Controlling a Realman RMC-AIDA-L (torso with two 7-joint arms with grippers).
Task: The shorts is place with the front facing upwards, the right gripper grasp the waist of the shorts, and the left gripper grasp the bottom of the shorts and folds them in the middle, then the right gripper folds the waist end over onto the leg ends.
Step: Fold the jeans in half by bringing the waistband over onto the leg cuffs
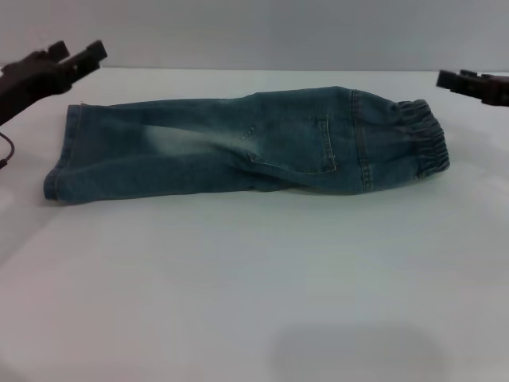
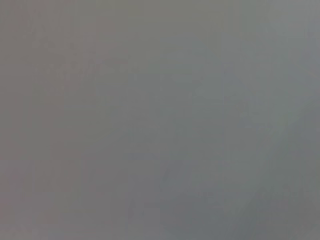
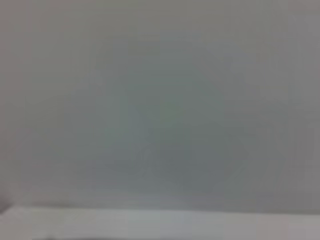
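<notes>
The shorts (image 1: pixel 238 147) lie flat across the white table, doubled lengthwise so one leg covers the other. The waist of the shorts (image 1: pixel 425 143), a gathered elastic band, points to the right. The bottom of the shorts (image 1: pixel 64 155), with its straight leg ends, points to the left. My left gripper (image 1: pixel 77 54) hovers open and holds nothing, just beyond the hem end at the far left. My right gripper (image 1: pixel 457 79) hangs at the right edge, above and beyond the waistband, touching nothing. Both wrist views show blank grey surface, the right one also a white strip of table along the bottom.
The white table (image 1: pixel 254 278) stretches wide in front of the shorts. Its far edge (image 1: pixel 254 70) meets a grey wall behind them.
</notes>
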